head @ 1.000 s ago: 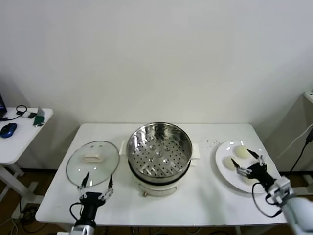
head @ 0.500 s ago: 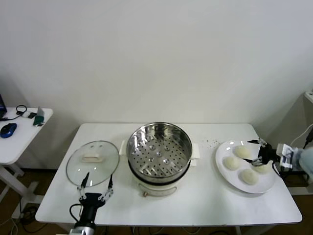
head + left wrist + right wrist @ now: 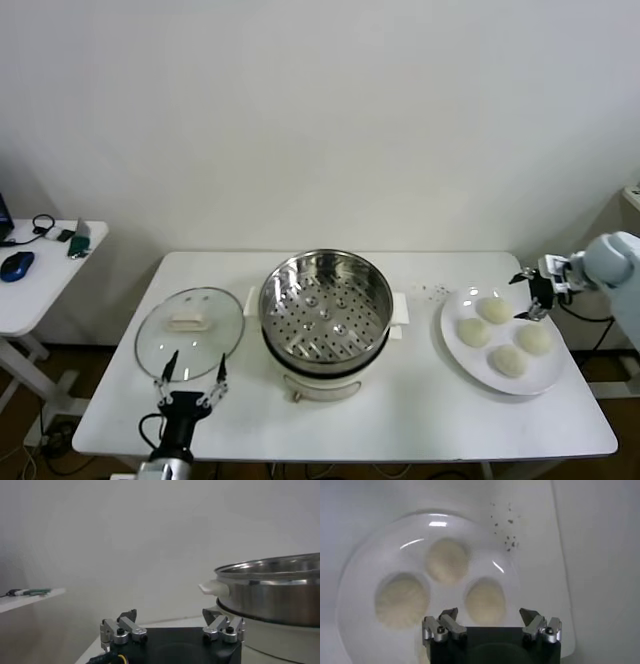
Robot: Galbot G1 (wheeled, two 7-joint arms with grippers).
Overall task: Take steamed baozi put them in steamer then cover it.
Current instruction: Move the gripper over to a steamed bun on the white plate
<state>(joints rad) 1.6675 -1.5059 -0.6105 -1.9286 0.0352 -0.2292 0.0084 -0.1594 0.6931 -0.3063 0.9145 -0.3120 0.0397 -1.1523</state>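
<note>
Four cream-white baozi lie on a white plate [image 3: 455, 350] at the table's right: one at the back [image 3: 493, 309], one on the left [image 3: 473, 332], one on the right [image 3: 533, 339], one in front [image 3: 508, 361]. My right gripper [image 3: 522, 296] hovers open and empty over the plate's far right edge. In the right wrist view it [image 3: 488, 615] is above the plate [image 3: 365, 565], with a baozi [image 3: 485, 600] between its fingers below. The steamer [image 3: 325, 310] stands uncovered at the table's middle. The glass cover [image 3: 190, 320] lies flat to its left. My left gripper [image 3: 195, 362] is open by the cover's near edge.
Dark crumbs [image 3: 432, 291] lie on the table between the steamer and the plate. A small side table [image 3: 40, 290] with a blue mouse [image 3: 18, 265] stands at the far left. The left wrist view shows the steamer's side [image 3: 270, 590] and its white handle [image 3: 215, 587].
My right arm has swung from the plate's front right, back and down to its far right edge, still open and empty. The left gripper has barely moved.
</note>
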